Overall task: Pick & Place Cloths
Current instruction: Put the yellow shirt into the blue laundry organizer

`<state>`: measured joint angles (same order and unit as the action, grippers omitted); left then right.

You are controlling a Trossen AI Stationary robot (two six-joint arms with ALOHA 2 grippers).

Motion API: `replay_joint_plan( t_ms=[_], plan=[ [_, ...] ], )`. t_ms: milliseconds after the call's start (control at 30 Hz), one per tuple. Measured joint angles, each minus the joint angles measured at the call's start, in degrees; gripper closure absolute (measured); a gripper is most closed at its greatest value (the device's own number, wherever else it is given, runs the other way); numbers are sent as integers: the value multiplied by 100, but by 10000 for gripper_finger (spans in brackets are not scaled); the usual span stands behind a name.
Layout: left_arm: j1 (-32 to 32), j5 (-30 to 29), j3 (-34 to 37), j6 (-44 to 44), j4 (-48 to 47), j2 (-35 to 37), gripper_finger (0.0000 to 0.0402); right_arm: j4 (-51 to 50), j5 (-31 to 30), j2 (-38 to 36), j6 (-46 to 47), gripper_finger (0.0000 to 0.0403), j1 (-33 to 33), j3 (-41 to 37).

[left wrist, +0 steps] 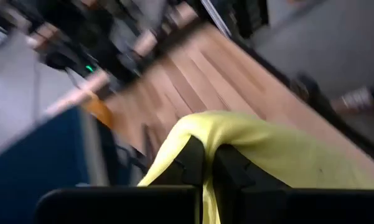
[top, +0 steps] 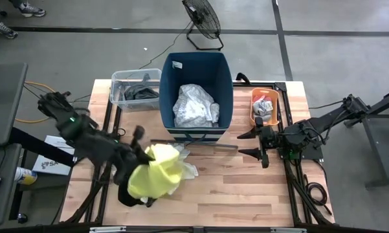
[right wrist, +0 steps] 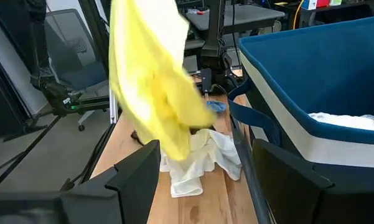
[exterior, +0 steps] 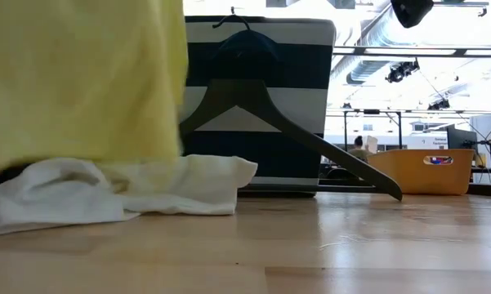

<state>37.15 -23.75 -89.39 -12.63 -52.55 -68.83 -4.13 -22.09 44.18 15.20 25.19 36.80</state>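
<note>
Beside dark-blue bin (top: pixel 195 70), left gripper (top: pixel 141 157) clenched on neon-yellow shirt (top: pixel 156 173); right gripper (top: pixel 257 144) released; hanger (exterior: pixel 287 131) nearby.

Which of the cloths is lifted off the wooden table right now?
The neon-yellow shirt: it hangs from the left gripper, which is shut on it. The small white cloth lies flat on the table beneath, and the large white garment sits inside the dark-blue bin.

The wooden counter (top: pixel 246 188) holds a tall blue bin (top: pixel 195 129). Beside the bin sit an orange tub (top: pixel 264 116), a clear tub (top: pixel 126 84) and a white cloth (exterior: pixel 131 192).
</note>
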Motion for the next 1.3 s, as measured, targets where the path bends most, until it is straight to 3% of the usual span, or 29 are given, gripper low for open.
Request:
replay_joint_plan(
  t_ms=[233, 433, 767, 967, 1300],
  plan=[
    [0, -428, -992, -678, 553, 195, 396, -1, 0, 0, -2, 156, 0, 0],
    [0, -535, -1683, -1834, 1598, 202, 396, 0, 0, 0, -2, 156, 0, 0],
    [-2, -904, -1839, -3960, 3621, 180, 396, -1, 0, 0, -2, 156, 0, 0],
    [-124, -979, -1839, -4551, 4381, 35, 396, -1, 0, 0, -2, 156, 0, 0],
    [-1293, -1016, -1839, -4404, 5150, -501, 396, -1, 0, 0, -1, 156, 0, 0]
  ],
)
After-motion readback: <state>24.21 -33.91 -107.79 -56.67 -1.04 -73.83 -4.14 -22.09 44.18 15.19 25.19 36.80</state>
